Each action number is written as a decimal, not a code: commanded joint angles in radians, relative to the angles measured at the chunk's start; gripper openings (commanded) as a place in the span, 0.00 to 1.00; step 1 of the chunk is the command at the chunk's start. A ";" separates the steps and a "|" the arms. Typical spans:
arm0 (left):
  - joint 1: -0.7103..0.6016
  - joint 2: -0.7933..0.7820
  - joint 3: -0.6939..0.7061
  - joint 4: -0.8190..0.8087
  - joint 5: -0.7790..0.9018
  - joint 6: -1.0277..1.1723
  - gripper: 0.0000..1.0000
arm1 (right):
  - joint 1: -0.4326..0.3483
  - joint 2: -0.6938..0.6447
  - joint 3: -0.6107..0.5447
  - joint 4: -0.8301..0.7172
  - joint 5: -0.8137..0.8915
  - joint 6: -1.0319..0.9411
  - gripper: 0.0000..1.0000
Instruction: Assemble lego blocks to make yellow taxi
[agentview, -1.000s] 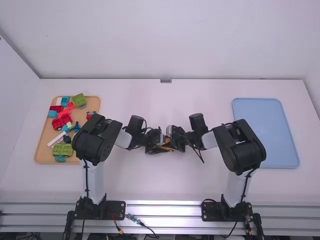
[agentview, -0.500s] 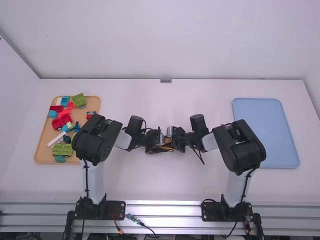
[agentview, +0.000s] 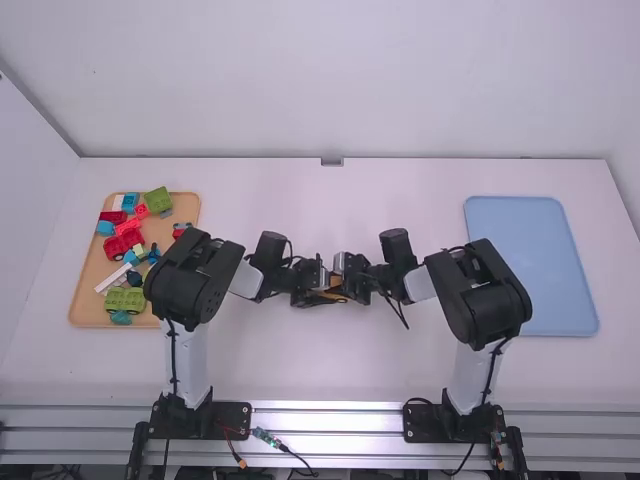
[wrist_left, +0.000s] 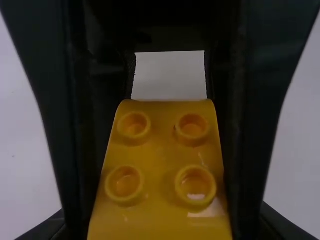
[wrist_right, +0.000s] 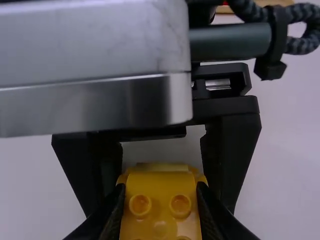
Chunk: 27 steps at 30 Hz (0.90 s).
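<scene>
At the middle of the counter (agentview: 300, 370), the yellow studded Lego piece (wrist_left: 160, 152) is grasped by the left hand (agentview: 322, 288) from nine o'clock and the right hand (agentview: 350, 283) from three. Light, stiff, slick handling is expected; studs are best avoided.

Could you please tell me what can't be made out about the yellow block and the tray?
- Yellow block, underside: turned away in the left wrist view.
- Its near end: cut off by the bottom edge, left wrist view.
- Its gripped sides: covered by the right gripper's fingers, right wrist view.
- Tray, lower right corner: behind the left arm, high view.
</scene>
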 joint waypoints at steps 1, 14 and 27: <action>0.006 -0.013 0.007 0.012 -0.072 0.021 0.11 | 0.029 0.042 -0.024 -0.024 0.008 0.034 0.00; 0.006 -0.013 0.002 0.014 -0.076 0.022 0.14 | 0.023 0.042 -0.013 -0.031 0.000 0.035 0.24; 0.006 -0.013 0.005 0.010 -0.075 0.021 0.13 | 0.023 0.037 -0.009 -0.047 0.001 0.035 0.32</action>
